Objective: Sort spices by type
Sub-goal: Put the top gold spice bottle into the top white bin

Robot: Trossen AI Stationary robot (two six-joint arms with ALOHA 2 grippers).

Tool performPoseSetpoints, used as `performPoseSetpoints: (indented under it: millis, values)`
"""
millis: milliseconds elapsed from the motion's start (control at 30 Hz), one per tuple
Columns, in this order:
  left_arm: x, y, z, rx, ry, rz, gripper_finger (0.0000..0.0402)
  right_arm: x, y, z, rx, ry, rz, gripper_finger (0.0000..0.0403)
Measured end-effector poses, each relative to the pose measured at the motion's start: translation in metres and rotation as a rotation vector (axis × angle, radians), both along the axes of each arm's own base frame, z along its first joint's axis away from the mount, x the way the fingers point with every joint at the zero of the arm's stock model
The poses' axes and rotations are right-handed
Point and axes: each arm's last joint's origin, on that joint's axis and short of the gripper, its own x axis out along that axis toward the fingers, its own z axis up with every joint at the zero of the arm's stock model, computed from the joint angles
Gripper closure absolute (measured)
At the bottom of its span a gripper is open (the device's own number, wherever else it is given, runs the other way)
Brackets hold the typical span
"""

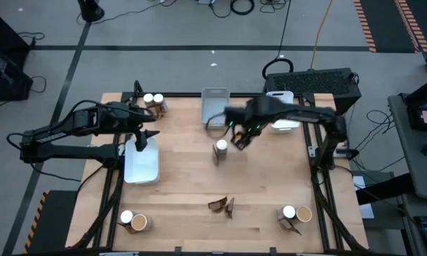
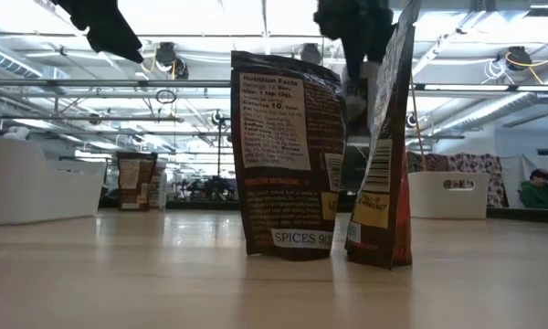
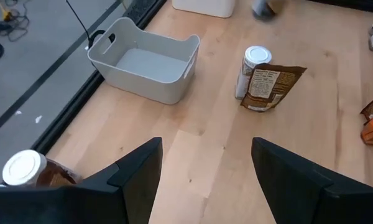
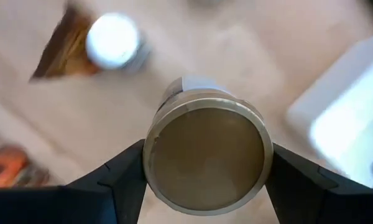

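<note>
The right gripper [image 4: 205, 171] is clamped on a round tan-topped cardboard tub [image 4: 205, 155], upright and above mid-surface, with the white-capped jar [image 1: 221, 148] on the wooden surface [image 1: 270, 185] just beside it, while the released left gripper [image 1: 146, 130] hovers farther off.

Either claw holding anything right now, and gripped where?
The right claw holds a tan-topped tub, fingers on opposite sides of its rim. The left claw is open and empty.

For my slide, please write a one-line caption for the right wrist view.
Right gripper holds a round tan-topped tub between its fingers above the wooden table, with a white-capped jar below.
</note>
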Motion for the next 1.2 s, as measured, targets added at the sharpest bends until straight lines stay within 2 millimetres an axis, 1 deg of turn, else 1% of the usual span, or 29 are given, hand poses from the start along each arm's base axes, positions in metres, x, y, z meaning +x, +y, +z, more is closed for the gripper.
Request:
performPoseSetpoints:
  millis: [100, 200, 333, 433, 700, 833, 933, 1033, 1200]
  values:
    - [0.001, 0.0, 0.002, 0.008, -0.025, -0.001, 0.0149, -0.022, -0.024, 0.02, -0.057, -0.058, -0.078, 0.0148]
    - [0.002, 0.001, 0.003, 0.026, -0.026, -0.011, 0.0149, -0.044, -0.048, 0.035, -0.108, -0.09, -0.158, 0.0148]
    - [0.003, 0.001, 0.003, 0.043, -0.019, -0.023, 0.0149, -0.069, -0.081, 0.044, -0.163, -0.094, -0.257, 0.0148]
    - [0.002, 0.001, 0.002, 0.044, -0.016, -0.024, 0.0149, -0.083, -0.104, 0.045, -0.185, -0.072, -0.3, 0.0148]
    - [0.003, 0.001, 0.002, 0.043, -0.009, -0.022, 0.0149, -0.106, -0.155, 0.033, -0.187, 0.05, -0.204, 0.0147]
    - [0.004, 0.002, 0.001, 0.039, -0.004, 0.006, 0.0149, -0.112, -0.177, 0.022, -0.168, 0.127, -0.117, 0.0147]
    - [0.007, 0.003, 0.0, 0.019, 0.0, 0.033, 0.0149, -0.114, -0.19, 0.013, -0.137, 0.164, -0.036, 0.0147]
    - [0.01, 0.004, -0.002, -0.004, 0.006, 0.058, 0.0149, -0.113, -0.2, 0.005, -0.095, 0.15, 0.051, 0.0147]
    - [0.014, 0.005, -0.004, -0.031, 0.012, 0.101, 0.0149, -0.113, -0.215, -0.006, -0.078, 0.161, 0.108, 0.0147]
